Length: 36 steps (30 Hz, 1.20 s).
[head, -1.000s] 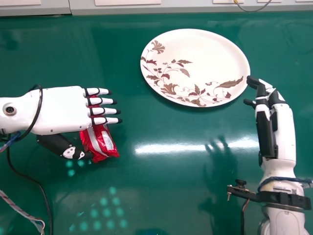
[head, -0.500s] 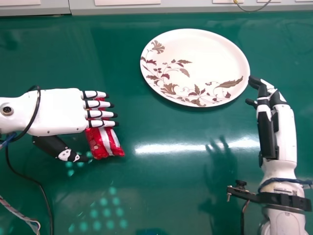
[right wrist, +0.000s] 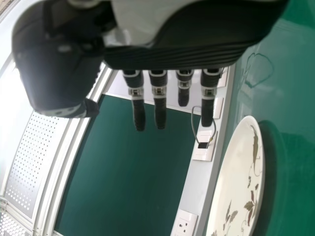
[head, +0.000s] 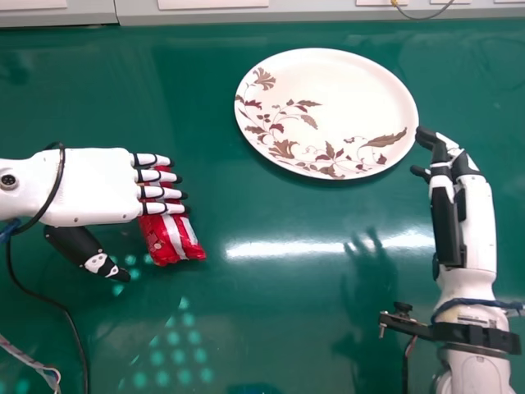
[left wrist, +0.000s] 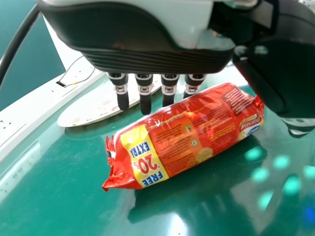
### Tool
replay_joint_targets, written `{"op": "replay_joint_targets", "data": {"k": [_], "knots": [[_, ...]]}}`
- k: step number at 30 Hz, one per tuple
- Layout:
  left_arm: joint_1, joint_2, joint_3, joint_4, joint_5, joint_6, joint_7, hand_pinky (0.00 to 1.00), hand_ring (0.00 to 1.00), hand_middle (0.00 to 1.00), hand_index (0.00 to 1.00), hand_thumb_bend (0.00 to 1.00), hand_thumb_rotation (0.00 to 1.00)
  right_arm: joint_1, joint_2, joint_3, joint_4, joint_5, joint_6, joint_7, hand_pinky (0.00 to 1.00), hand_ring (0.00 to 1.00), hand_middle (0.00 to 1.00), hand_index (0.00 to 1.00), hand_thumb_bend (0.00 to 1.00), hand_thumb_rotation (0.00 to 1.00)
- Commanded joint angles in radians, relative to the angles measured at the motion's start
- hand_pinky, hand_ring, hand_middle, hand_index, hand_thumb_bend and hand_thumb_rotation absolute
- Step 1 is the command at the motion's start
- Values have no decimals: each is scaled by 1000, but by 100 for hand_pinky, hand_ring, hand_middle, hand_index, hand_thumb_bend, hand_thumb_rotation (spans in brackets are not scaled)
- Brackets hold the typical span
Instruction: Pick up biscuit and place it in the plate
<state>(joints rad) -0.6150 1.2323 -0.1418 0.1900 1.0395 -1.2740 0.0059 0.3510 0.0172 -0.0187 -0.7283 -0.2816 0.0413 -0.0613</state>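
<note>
Open left hand above red biscuit packet

The fingers are straight and released, partly covering the packet; the thumb stands apart from it. This packet is on the green table. Farther is the plate with leaf pattern. Near its rim I see the right hand, with slightly bent fingers.

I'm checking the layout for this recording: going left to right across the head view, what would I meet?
The robot's white-and-black left hand, the shiny red biscuit packet, the white round plate with brown leaf print, the robot's white-and-black right hand.
</note>
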Motion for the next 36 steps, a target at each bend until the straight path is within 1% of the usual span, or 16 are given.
{"op": "replay_joint_targets", "data": {"k": [1, 2, 5, 7, 8, 9, 10, 12, 14, 17, 19, 23, 26, 30, 33, 36], "knots": [[-11, 1, -21, 0, 32, -12, 0, 100, 100, 100, 100, 91, 33, 8, 2, 1, -6, -2, -3, -8, 78, 85, 85, 82, 56, 33], [-16, -3, -24, 2, 43, -12, 5, 100, 100, 100, 100, 88, 30, 8, 1, 1, -6, -4, -3, -8, 77, 84, 85, 82, 56, 34], [-32, -25, -37, 27, 65, -14, 39, 100, 100, 100, 100, 85, 25, 7, 2, 0, -4, -1, -4, -9, 77, 85, 85, 82, 57, 34], [-49, -37, -53, 38, 90, -9, 55, 100, 100, 100, 100, 85, 27, 6, 5, 2, -6, -1, 0, -9, 77, 84, 85, 82, 57, 34], [-57, -42, -62, 40, 107, -4, 61, 100, 100, 100, 100, 88, 29, 7, 5, 4, -8, -2, 1, -9, 78, 85, 85, 82, 57, 34], [-64, -50, -70, 50, 122, 0, 81, 100, 100, 100, 100, 88, 30, 7, 5, 6, -10, -4, 2, -9, 78, 85, 85, 82, 56, 34], [-70, -59, -79, 63, 135, 2, 102, 100, 100, 100, 100, 83, 28, 7, 5, 7, -11, -7, 1, -9, 78, 85, 85, 82, 56, 33], [-84, -72, -100, 81, 155, 8, 117, 100, 100, 100, 100, 73, 25, 8, 4, 9, -12, -11, 1, -10, 78, 85, 85, 82, 55, 33], [-96, -82, -119, 93, 174, 18, 132, 100, 100, 100, 100, 69, 25, 11, 5, 8, -12, -10, -2, -10, 77, 85, 85, 82, 55, 33], [-109, -95, -146, 99, 221, 42, 191, 100, 100, 100, 100, 72, 28, 15, 6, 7, -13, -11, -4, -13, 77, 84, 85, 81, 56, 32], [-113, -107, -162, 113, 242, 61, 244, 100, 100, 100, 100, 71, 29, 18, 9, 7, -13, -8, -7, -15, 76, 84, 85, 81, 55, 31], [-130, -120, -210, 129, 289, 95, 311, 100, 100, 100, 100, 70, 36, 20, 2, 3, -10, -9, -16, -15, 76, 84, 85, 82, 56, 32], [-148, -134, -254, 161, 321, 112, 382, 100, 100, 100, 100, 69, 35, 24, 0, 1, -12, -7, -19, -14, 76, 84, 85, 81, 56, 34], [-173, -142, -301, 188, 330, 121, 413, 100, 100, 100, 100, 67, 34, 30, 6, 1, -22, -3, -15, -16, 76, 84, 85, 81, 56, 32], [-195, -147, -330, 207, 321, 108, 419, 100, 100, 100, 96, 63, 32, 33, 7, 2, -27, -12, -12, -19, 76, 84, 85, 81, 55, 32], [-216, -155, -359, 220, 323, 98, 429, 100, 100, 93, 87, 60, 32, 33, 8, 1, -28, -12, -12, -22, 75, 84, 84, 81, 55, 33]]}}
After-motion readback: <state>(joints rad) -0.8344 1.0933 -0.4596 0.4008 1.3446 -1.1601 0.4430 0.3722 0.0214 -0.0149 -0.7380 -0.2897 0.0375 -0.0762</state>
